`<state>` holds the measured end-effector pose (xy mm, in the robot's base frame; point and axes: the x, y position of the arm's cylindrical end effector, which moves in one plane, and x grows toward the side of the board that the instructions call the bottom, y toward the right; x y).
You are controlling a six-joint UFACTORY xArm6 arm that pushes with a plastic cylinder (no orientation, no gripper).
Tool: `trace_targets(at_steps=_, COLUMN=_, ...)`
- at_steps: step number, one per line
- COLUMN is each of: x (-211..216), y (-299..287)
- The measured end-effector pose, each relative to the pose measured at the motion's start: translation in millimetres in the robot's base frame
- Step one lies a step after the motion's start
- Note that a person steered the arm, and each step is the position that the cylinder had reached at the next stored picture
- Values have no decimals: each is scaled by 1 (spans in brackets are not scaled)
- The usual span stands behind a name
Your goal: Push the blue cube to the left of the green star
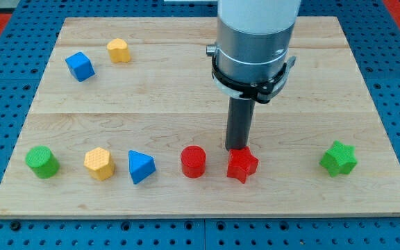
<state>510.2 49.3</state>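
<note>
Tool: a straight dark rod with no jaws to open or close, gripping nothing; my tip (237,148) stands at the upper edge of the red star (242,165), apparently touching it, in the lower middle of the bench (186,76). Task block: the blue cube (80,66) lies near the view's top left, just left of a yellow block (118,50) and well apart from my tip. Goal marker: the green star (338,158) sits alone at the view's lower right.

Step in hand, as judged: the approach has not begun, since the cube is far from both tip and star. The next move calls for carrying the tip to the cube's upper-left side, then pushing it rightward and downward across the board to stop just left of the green star. The red star and red cylinder (193,161) lie close to that path and could be knocked.

Bottom row, left to right: green cylinder (42,161), yellow hexagonal block (99,163), blue triangular block (141,167), red cylinder, red star. Surface: pale wooden board with visible plank seams, resting on a blue perforated base (5,76); a red area shows at the top corners.
</note>
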Motion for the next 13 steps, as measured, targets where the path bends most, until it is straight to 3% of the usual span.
trace_targets(at_steps=1, x=-25, y=-36)
trace_targets(at_steps=2, x=-25, y=-149)
trace_targets(at_steps=3, x=-58, y=-219)
trace_targets(at_steps=5, x=-166, y=-314)
trace_targets(at_steps=6, x=-196, y=-261)
trace_targets(at_steps=7, x=-194, y=-202)
trace_targets(at_steps=9, x=-121, y=-150)
trace_targets(at_steps=11, x=-88, y=-47)
trace_targets(at_steps=13, x=-66, y=7)
